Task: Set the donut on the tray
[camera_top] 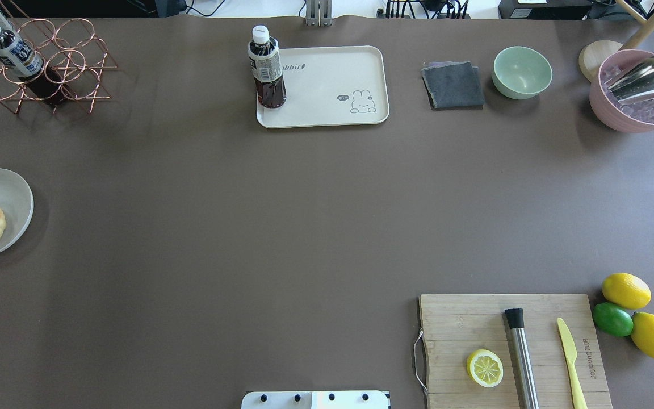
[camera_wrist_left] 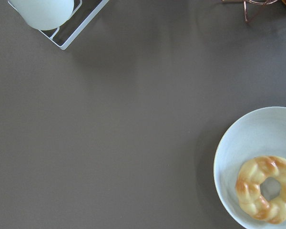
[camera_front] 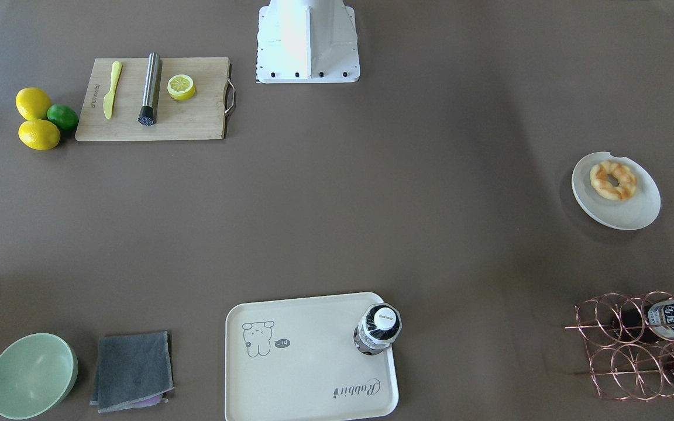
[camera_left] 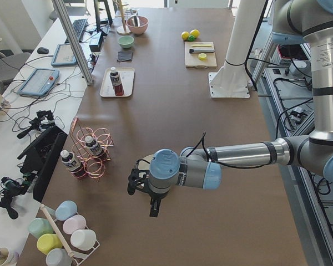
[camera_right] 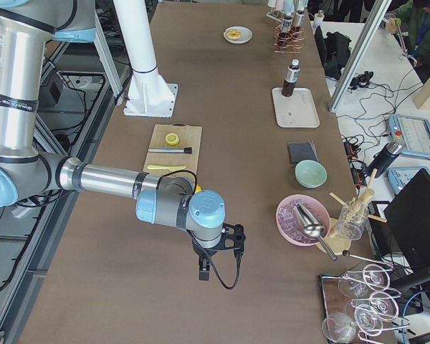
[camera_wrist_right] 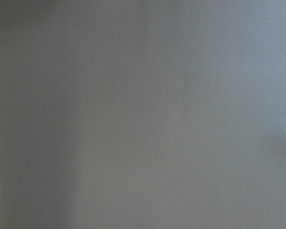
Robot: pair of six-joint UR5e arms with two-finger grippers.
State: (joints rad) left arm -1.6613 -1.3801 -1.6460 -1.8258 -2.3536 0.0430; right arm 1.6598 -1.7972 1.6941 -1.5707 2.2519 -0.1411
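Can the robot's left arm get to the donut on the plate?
Probably yes. The left arm hangs near the donut, which lies alone on the round plate, with nothing over it.

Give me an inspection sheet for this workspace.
Surface: brown table, no spills seen.
Job's things: donut on plate; tray holds one upright bottle in a corner.
Clutter: board with knife, steel tool, half lemon; lemons, lime, bowl, cloth, rack.
Grippers: left gripper above the table beside the plate, right gripper over the table's right end; open or shut cannot tell.
Cables: a cable loops at the right wrist.
Surroundings: person at the operators' side.
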